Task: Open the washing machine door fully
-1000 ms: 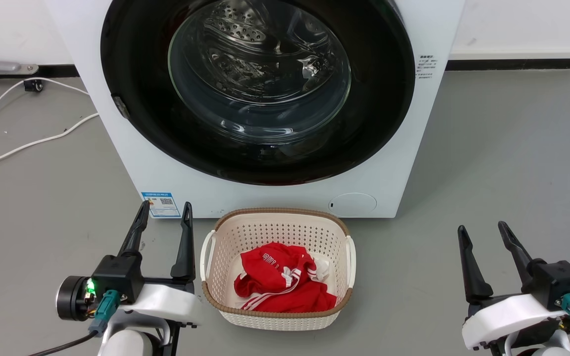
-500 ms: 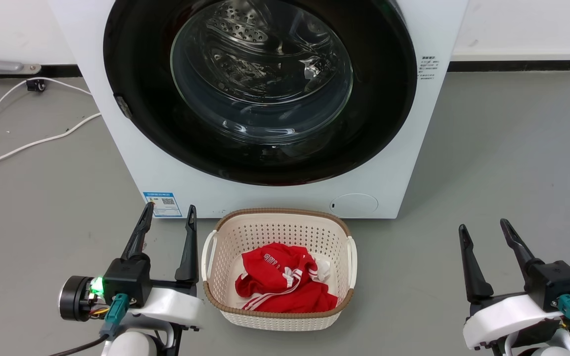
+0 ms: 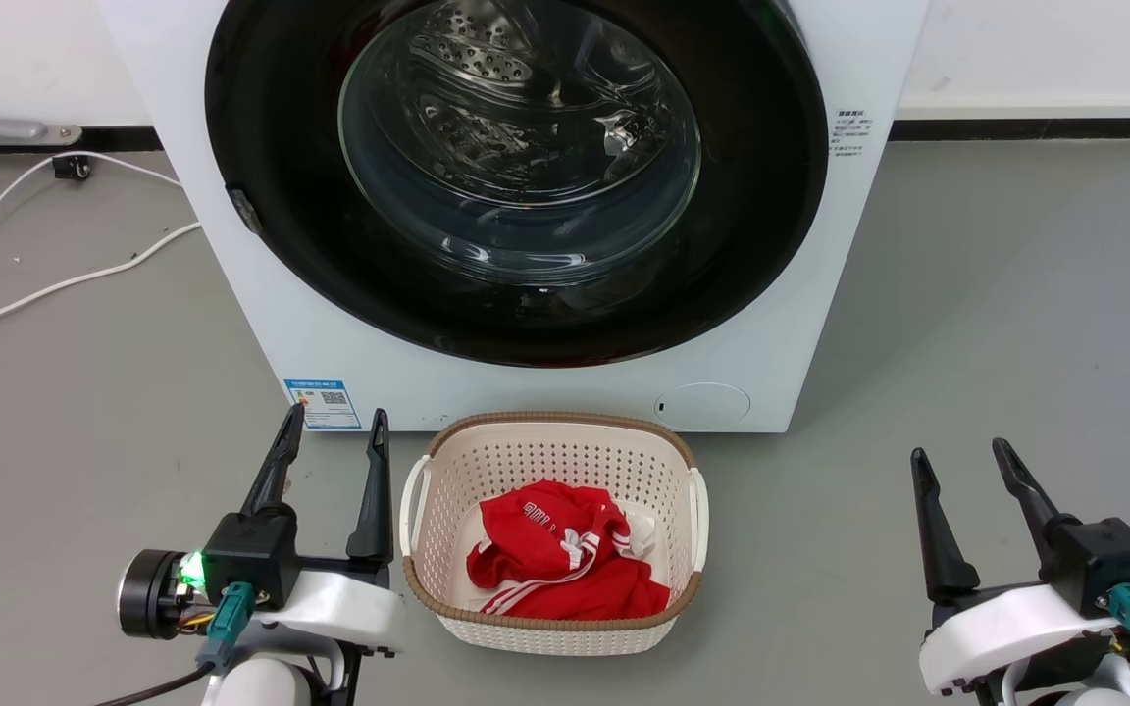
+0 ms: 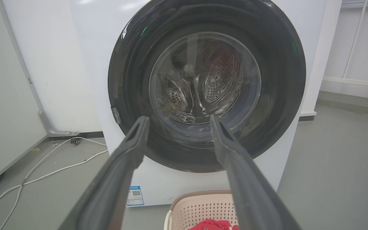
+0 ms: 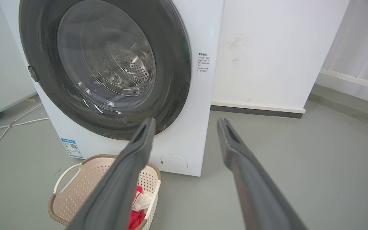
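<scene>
- Fingers of left gripper are standing parted wide, holding nothing; right gripper is doing the same and is also empty.
- Shut door is sitting flush on the machine front, covering most of it; steel drum is showing through the glass.
- Small grey tab is sitting on the door's left rim; could be catch or hinge, can't tell.
- Both grippers are hanging low over the floor, well apart from the door; left is aiming at the door's lower part, right at the machine's right edge.
- Between the grippers, basket with red garment is sitting just in front of the machine.
- Change over the last second:
  - Whole head view is shifting slightly right, so that's camera.
  - Left gripper is rolling a little in place.
  - Right is barely moving.
- Reading: approach is only starting, no contact yet, door opening not begun.
</scene>
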Tool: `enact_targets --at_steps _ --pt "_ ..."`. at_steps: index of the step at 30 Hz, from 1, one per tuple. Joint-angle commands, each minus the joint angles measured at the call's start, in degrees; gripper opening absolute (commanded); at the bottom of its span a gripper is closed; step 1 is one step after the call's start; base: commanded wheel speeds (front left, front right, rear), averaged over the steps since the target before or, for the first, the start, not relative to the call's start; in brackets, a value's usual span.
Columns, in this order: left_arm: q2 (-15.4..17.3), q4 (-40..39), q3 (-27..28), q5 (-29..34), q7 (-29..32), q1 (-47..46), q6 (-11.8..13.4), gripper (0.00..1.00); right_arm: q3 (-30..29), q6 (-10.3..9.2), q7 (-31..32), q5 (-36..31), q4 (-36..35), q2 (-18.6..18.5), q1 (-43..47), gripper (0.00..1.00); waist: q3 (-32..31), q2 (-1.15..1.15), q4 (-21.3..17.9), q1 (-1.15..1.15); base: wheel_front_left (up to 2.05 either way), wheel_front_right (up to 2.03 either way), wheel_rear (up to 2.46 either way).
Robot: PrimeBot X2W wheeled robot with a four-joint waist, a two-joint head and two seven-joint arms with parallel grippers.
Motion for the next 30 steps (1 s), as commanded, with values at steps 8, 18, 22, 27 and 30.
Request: enact_targets --at_steps 8,18,22,27,30 --pt "-0.2 0.1 0.2 0.9 -0.2 0.3 -0.2 1.0 0.2 -0.02 0.5 1.6 0.5 0.0 -0.3 0.0 0.2 0.0 0.0 0.0 0.0 0.0 0.0" --pt "-0.3 0.2 0.7 1.0 -0.2 0.4 -0.3 1.0 1.3 -0.02 -1.5 20.8 2.4 0.0 -0.9 0.0 0.3 0.0 -0.1 0.0 0.0 0.0 0.0" --pt "-0.4 0.2 0.8 1.0 -0.2 0.5 -0.3 1.0 2.9 -0.02 -3.6 39.3 4.2 0.0 -2.3 0.0 0.1 0.0 -0.1 0.0 0.0 0.0 0.0" --pt "-0.5 0.2 0.9 0.7 -0.2 0.4 -0.4 1.0 4.2 -0.01 -6.0 62.0 6.0 0.0 -5.0 0.0 0.1 0.0 -0.1 0.0 0.0 0.0 0.0" --pt "-0.6 0.2 1.0 0.6 -0.2 0.3 -0.3 1.0 4.5 -0.01 -7.0 73.7 6.3 0.0 -7.2 0.0 0.3 0.0 -0.1 0.0 0.0 0.0 0.0"
